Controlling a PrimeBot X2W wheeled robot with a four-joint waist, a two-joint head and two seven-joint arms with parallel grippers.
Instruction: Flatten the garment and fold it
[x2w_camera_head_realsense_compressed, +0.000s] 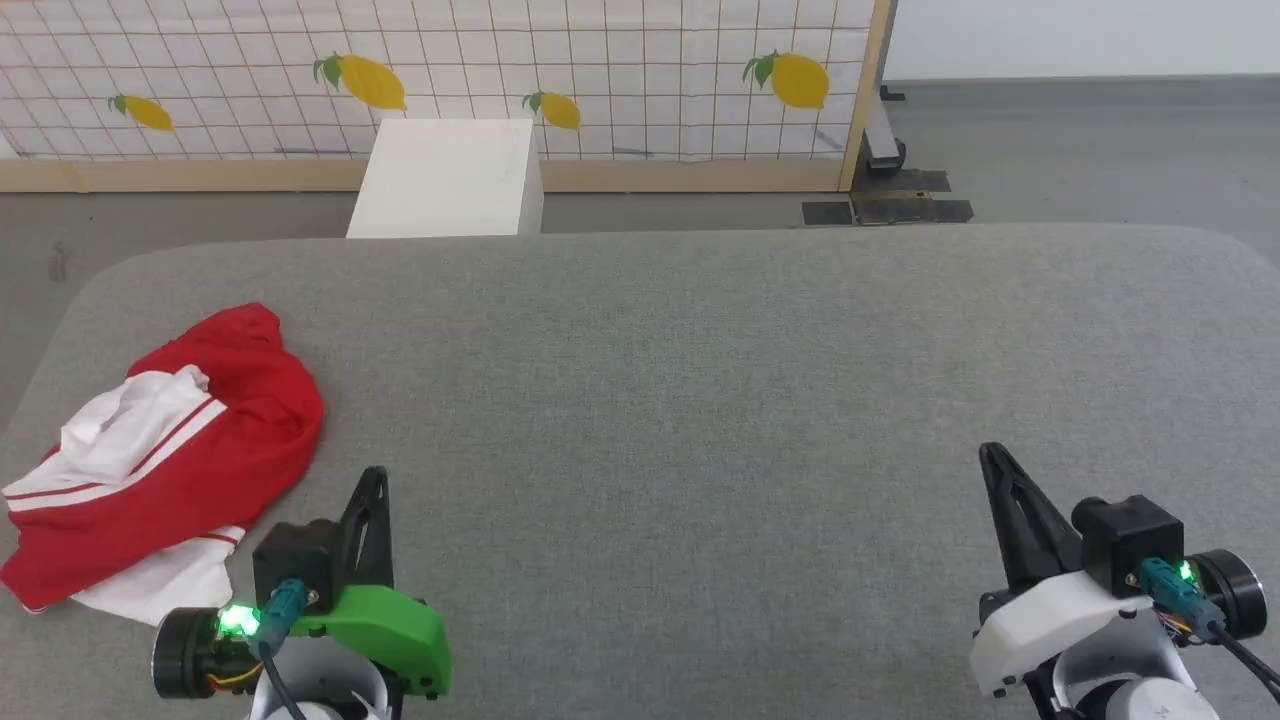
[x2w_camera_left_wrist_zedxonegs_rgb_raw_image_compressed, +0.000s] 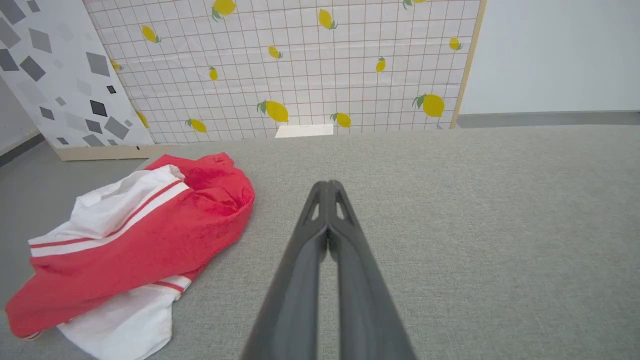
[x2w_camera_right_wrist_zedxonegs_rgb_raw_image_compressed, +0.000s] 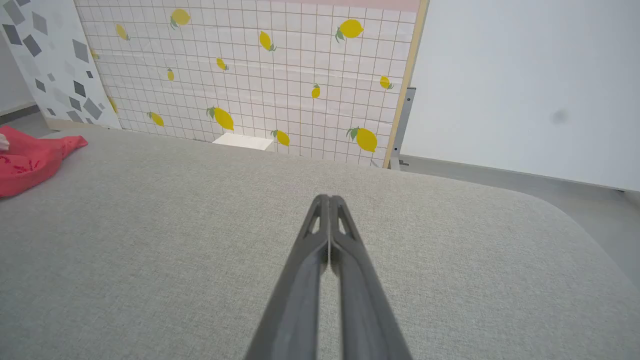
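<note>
**Crumpled jersey at far left, both grippers closed and empty: reach and spread come first**

We judge the task barely begun. The garment (x2w_camera_head_realsense_compressed: 170, 460) lies in a heap at the left, near part of the grey padded surface (x2w_camera_head_realsense_compressed: 700, 400), close to its left edge. Just to its right, the left gripper (x2w_camera_head_realsense_compressed: 372, 478) is near it but not touching. In its wrist view its two fingers are pressed together with nothing between them. Well apart, at the near right, the right gripper (x2w_camera_right_wrist_zedxonegs_rgb_raw_image_compressed: 328, 197) is likewise closed on nothing, over bare surface.

To do this step well, we would open the left gripper first and come in low at the heap's right edge. There we would pinch a single layer, not a bunch. We would then draw the cloth toward the middle, where the right gripper can take a second corner. Grabbing the thick red fold is likely to lift the whole lump without opening it.

As for how it lies, the heap's long axis runs on a diagonal from near-left to far-right. A white sleeve (x2w_camera_head_realsense_compressed: 130, 430) with striped trim sits on top, its trim following that same diagonal. More white cloth shows at the near end. We cannot tell where collar or hem lie, nor whether the front faces up.
</note>
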